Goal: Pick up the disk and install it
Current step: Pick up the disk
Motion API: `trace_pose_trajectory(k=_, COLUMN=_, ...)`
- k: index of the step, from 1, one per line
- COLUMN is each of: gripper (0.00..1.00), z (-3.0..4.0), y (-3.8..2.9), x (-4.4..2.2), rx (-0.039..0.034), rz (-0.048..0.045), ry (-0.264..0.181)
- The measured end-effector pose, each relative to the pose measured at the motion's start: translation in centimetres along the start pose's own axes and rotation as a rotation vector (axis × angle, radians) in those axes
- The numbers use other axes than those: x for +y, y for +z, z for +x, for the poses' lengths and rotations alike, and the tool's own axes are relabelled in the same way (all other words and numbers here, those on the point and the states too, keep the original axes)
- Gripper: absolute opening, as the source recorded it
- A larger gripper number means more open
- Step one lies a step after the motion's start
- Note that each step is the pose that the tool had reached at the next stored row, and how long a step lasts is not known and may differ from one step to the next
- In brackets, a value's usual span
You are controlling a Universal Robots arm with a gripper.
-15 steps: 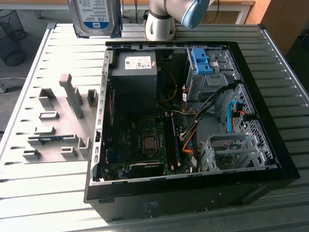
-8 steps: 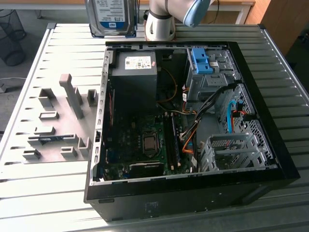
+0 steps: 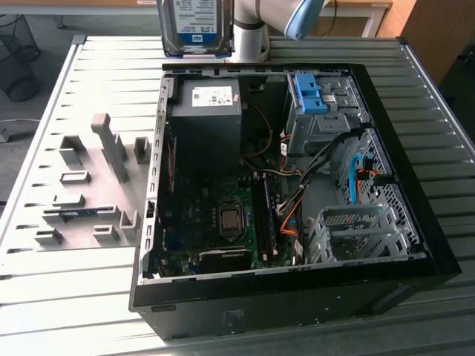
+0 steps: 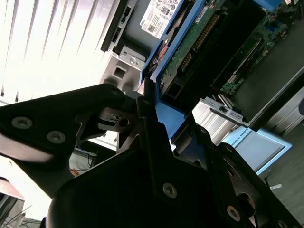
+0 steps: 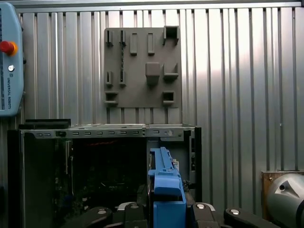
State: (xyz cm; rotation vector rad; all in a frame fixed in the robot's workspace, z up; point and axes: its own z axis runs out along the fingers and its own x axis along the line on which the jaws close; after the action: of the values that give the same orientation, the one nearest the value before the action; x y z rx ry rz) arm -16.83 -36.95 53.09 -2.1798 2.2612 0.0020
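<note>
As it hangs upright, the silver disk (image 3: 189, 26) with white-and-blue label seems pinched in the jaws.

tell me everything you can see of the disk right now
The disk is a flat silver metal hard drive with a white and blue label, standing on edge just beyond the far wall of the open computer case. The second wrist view shows its green circuit board underneath. It has blue plastic side rails, and the claw is clamped on them.
</note>
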Motion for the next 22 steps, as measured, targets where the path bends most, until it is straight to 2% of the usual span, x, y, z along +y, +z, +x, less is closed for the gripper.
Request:
trace_pose_trajectory(k=7, gripper=0.36, z=-0.11, y=0.06, x=-3.07, rx=0.0, rz=0.0, ry=-0.002)
trace_pose_trajectory(k=9, gripper=0.36, z=-0.02, y=0.12, x=-3.33, rx=-0.0001, rz=0.0001, ry=-0.002)
trace_pose_trajectory(k=15, gripper=0.36, z=1.5, y=0.25, x=-3.45, rx=0.0002, rz=0.0001, ry=-0.001)
trace_pose_trajectory(k=18, gripper=0.36, z=1.88, y=0.31, x=-3.5, rx=0.0006, rz=0.0, ry=0.001)
trace_pose_trajectory(k=19, gripper=0.36, z=1.89, y=0.33, x=-3.71, rx=0.0006, rz=0.0001, ry=0.001)
trace_pose_trajectory(k=22, gripper=0.36, z=1.85, y=0.35, x=-5.01, rx=0.0007, rz=0.0001, ry=0.001)
